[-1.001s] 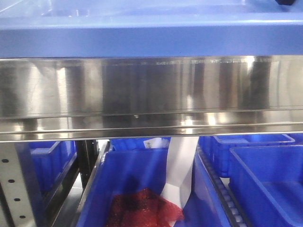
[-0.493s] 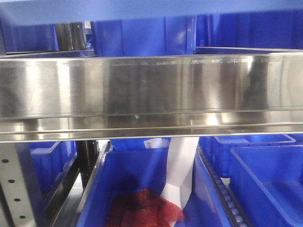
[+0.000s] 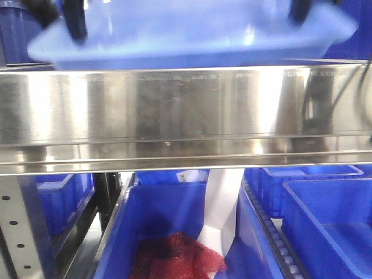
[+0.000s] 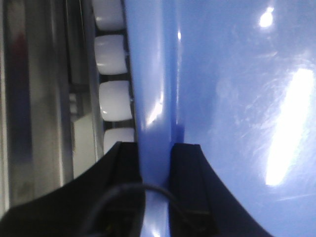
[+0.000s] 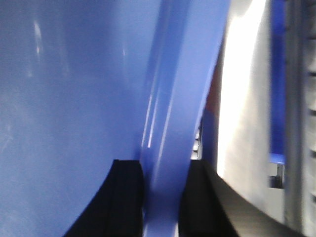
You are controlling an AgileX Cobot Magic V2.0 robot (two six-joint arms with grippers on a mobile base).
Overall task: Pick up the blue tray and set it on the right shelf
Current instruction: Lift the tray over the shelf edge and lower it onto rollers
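Blue tray: the blue tray (image 3: 192, 38) is in the air at the top of the front view, just above the shiny front rail and not clearly touching it. It looks blurred. Its left end sits a little lower than its right end.

Left gripper: the left gripper (image 4: 155, 153) grasps the tray rim. In the left wrist view the 2 black fingers (image 4: 187, 168) stand one on each side of the thin blue edge, pressed against it.

Right gripper: the right gripper (image 5: 160, 173) grasps the opposite rim in the same way, with one dark finger on the inner side and one on the outer side.

Right shelf: the right shelf (image 3: 186, 110) shows a broad steel rail across the whole front view, with a grey perforated upright (image 3: 14, 232) below at the left.

White rollers: a row of white rollers (image 4: 114, 94) lies beside the tray edge in the left wrist view.

Lower level: several dark blue bins (image 3: 325, 221) stand under the rail. The middle one holds a red mesh bag (image 3: 174, 256) and a white paper strip (image 3: 224, 203).
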